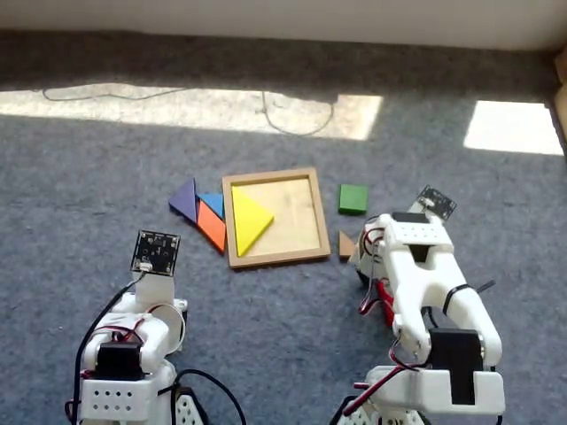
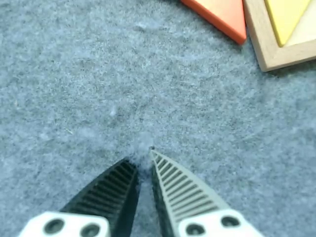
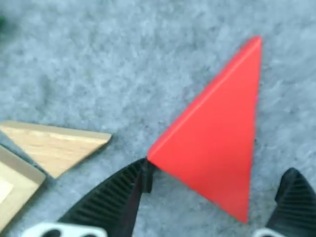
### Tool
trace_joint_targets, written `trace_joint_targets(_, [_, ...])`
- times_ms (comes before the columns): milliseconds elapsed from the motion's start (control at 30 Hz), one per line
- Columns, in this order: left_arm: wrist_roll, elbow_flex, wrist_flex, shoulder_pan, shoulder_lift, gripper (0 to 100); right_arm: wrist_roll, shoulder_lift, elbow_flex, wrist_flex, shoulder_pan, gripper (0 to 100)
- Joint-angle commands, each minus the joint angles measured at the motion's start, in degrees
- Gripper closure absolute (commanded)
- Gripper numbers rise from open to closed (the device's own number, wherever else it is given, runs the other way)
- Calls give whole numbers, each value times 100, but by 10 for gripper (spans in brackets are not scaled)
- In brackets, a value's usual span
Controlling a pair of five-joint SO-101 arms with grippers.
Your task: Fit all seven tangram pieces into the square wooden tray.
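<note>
Wooden tray (image 1: 275, 258) is seen mid-carpet in the high view. One yellow triangle (image 1: 248, 219) is laid inside it, against the wall on the left arm's side. Purple triangle (image 1: 184, 200), blue piece (image 1: 211, 203) and orange piece (image 1: 211, 227) are bunched just outside that wall. Green square (image 1: 353, 198) and small wooden triangle (image 1: 345, 243) are on the other side, near the right arm (image 1: 416, 266).

Left wrist view: left gripper (image 2: 144, 158) is held low over bare carpet, fingers nearly together, nothing held. Orange piece and a tray corner are seen ahead.

Right wrist view: right gripper (image 3: 217, 173) is spread wide around the red triangle (image 3: 217, 123), which lies flat on the carpet. One fingertip is at its corner, the other apart from it. Wooden triangle is just beside.

Step is judged to be the pick of the red triangle, with six pieces not yet placed. Next, a square closing on its edges is called for, then a lift to the tray.
</note>
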State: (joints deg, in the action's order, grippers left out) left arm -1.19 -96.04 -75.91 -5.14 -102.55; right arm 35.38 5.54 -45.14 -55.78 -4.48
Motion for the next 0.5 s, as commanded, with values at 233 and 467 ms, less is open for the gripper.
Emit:
trace_joint_targets(233, [-18,-119,-18,-48,-127,994,-18,-57,409,75,163,610])
trace_joint_targets(467, [-18,-119,-18,-48,-127,994,-70,-22,418,84,163,610])
